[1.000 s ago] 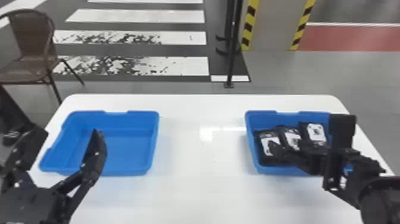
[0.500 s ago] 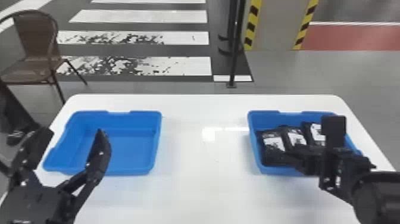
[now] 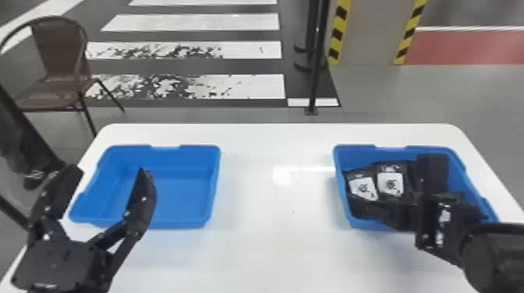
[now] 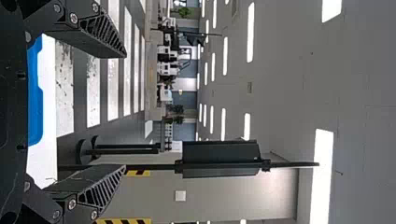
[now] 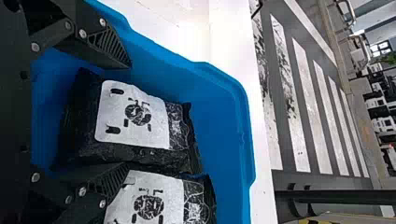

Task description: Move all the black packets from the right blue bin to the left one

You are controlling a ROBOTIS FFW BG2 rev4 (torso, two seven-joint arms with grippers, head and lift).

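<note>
In the head view my right gripper (image 3: 390, 212) is low in the right blue bin (image 3: 464, 167), over the near part of the black packets (image 3: 390, 183). The right wrist view has this gripper (image 5: 129, 115) open, one finger on each side of a black packet (image 5: 133, 114) with a white label; the far finger lies by the bin wall, the other where a second packet (image 5: 147, 200) adjoins. My left gripper (image 3: 111, 171) stands open over the near-left part of the left blue bin (image 3: 183, 187), which holds no packets. Its two fingers are spread in the left wrist view as well (image 4: 124, 111).
Both bins stand on the white table (image 3: 273, 218), with a wide stretch of tabletop between them. Beyond the far table edge are a brown chair (image 3: 58, 66) at the left and a black pole (image 3: 317, 58) on the floor.
My right arm has shifted left over its bin, and its dark wrist part now covers the third packet's label. The whole head view has slid slightly, moving bins and table rightward in it.
</note>
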